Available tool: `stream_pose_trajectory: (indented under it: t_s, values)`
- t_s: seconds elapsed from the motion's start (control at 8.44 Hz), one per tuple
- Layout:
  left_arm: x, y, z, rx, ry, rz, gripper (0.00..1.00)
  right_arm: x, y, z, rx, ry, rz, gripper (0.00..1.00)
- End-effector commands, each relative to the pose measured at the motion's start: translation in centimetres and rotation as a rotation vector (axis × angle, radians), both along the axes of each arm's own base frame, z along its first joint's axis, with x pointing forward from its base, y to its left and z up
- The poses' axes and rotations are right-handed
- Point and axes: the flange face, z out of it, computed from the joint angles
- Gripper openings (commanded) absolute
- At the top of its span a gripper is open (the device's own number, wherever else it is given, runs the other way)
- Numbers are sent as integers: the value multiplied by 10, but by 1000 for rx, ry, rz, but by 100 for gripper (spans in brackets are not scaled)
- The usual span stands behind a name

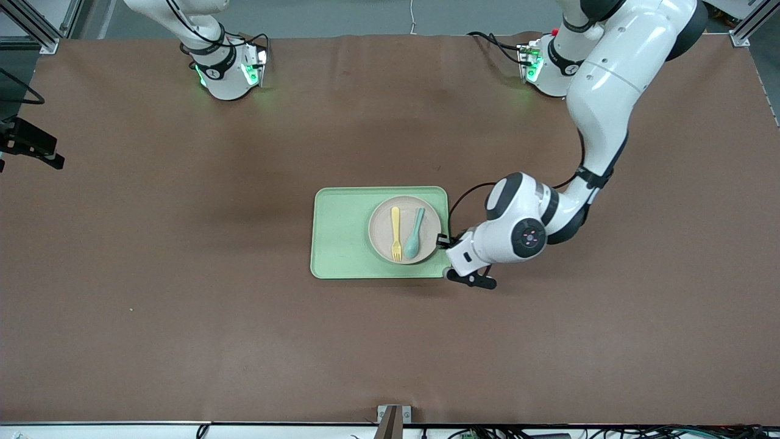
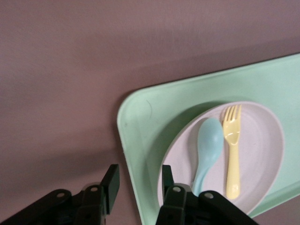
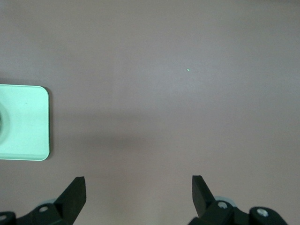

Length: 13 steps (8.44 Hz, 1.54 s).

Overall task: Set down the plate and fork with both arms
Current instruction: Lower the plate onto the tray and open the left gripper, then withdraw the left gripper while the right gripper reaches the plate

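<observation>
Left hand (image 2: 139, 183) straddles tray (image 2: 140, 122) edge.

White jointed arms (image 1: 600, 103), black cables.

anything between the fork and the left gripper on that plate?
Yes: the teal spoon lies on the plate beside the fork, toward the left gripper. Front view shows it.

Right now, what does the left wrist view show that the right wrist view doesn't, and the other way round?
Only the left wrist view shows the fork and spoon lying side by side on the plate, with the left pincer open astride the tray's edge. Only the right wrist view shows the right pincer, wide open over bare table. Both show the green tray and the brown table.
</observation>
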Motion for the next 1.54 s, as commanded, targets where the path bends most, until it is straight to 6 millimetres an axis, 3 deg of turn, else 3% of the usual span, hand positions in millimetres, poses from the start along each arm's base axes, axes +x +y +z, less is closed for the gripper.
stream_pose_trajectory:
  t_s: [0.0,0.12,0.36,0.59,0.83,1.07,1.18,1.3,1.42]
  values:
    - [14,44,84,21,-97,78,60,3,23,5,11,-41,-7,100]
    - [22,82,114,32,-136,141,73,10,60,3,22,-71,-67,100]
    - [30,149,179,82,-249,217,94,19,155,-22,36,-63,-77,100]
    - [27,211,221,142,-304,288,99,26,256,-72,50,-38,-39,100]
    - [1,254,273,218,-275,295,99,29,358,-141,81,-58,-42,100]
    - [-28,284,316,287,-275,255,99,26,446,-233,102,-89,-43,100]
    - [-44,296,336,301,-274,216,99,17,484,-294,95,-90,-90,100]
    - [-62,309,346,305,-272,215,99,0,516,-338,89,-88,-85,100]
    - [-80,314,350,300,-274,210,99,-8,531,-367,90,-93,-82,100]
